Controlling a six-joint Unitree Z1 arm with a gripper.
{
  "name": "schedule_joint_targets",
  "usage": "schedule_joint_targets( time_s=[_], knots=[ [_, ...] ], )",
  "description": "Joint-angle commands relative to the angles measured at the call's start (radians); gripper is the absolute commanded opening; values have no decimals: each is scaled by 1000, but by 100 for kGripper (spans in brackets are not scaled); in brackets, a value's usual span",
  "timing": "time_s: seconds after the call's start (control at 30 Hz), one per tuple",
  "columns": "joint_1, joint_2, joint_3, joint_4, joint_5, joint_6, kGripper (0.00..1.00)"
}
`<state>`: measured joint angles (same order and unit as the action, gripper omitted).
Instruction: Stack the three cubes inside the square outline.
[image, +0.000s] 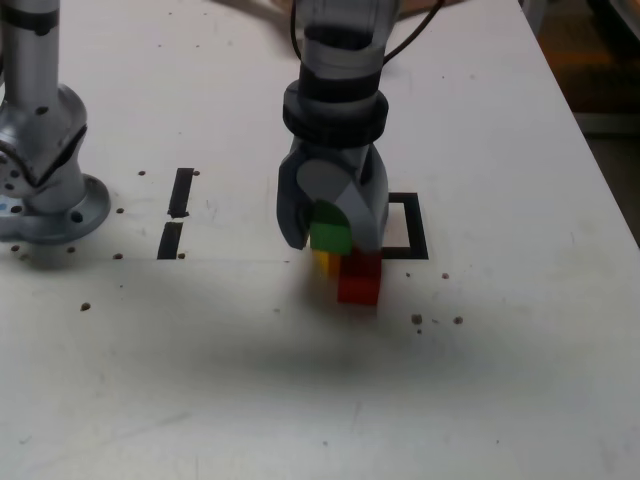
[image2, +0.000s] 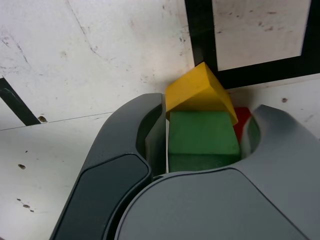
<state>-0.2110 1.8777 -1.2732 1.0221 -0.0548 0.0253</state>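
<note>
I see the grey gripper (image: 330, 232) reach down from 12 o'clock in the exterior view, with its two fingers pulled in close on the green cube (image: 330, 228), one on each side, so they are only about as far apart as that cube is wide. From the green cube, the red cube (image: 359, 283) peeks out at about 5 o'clock, and a bit of the yellow cube (image: 326, 262) shows at about 6 o'clock. I can't tell if the green one is resting on the others or just above them. The square outline (image: 418, 228) is at 3 o'clock from the gripper, and the gripper hides part of it. The wrist view shows a white middle with little dark specks in the part I can see, and the yellow cube's corner comes right by its black edge. Two short black strips (image: 181, 192) sit at 9 o'clock, well apart from the cubes, and past them stands a grey post (image: 50, 190) on a round foot. The white table (image: 250, 390) has lots of open room from 5 to 8 o'clock, and its slanted edge runs down from 1 to 4 o'clock, past the outline
</note>
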Motion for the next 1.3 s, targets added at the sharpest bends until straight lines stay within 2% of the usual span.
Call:
schedule_joint_targets(
  time_s=[0.0, 0.23, 0.37, 0.47, 0.73, 0.93, 1.17, 1.27],
  knots=[
    [-1, -21, -12, 19, 8, -1, 2],
    [17, -118, -82, 151, 44, -6, 1],
    [77, -167, -113, 209, 53, 3, 1],
    [147, -186, -109, 222, 50, 26, 1],
    [332, -188, -34, 185, 26, 116, 2],
    [430, -172, 55, 128, 14, 174, 10],
    [474, -148, 123, 64, 7, 199, 14],
    [479, -141, 137, 49, 7, 201, 21]
  ],
)
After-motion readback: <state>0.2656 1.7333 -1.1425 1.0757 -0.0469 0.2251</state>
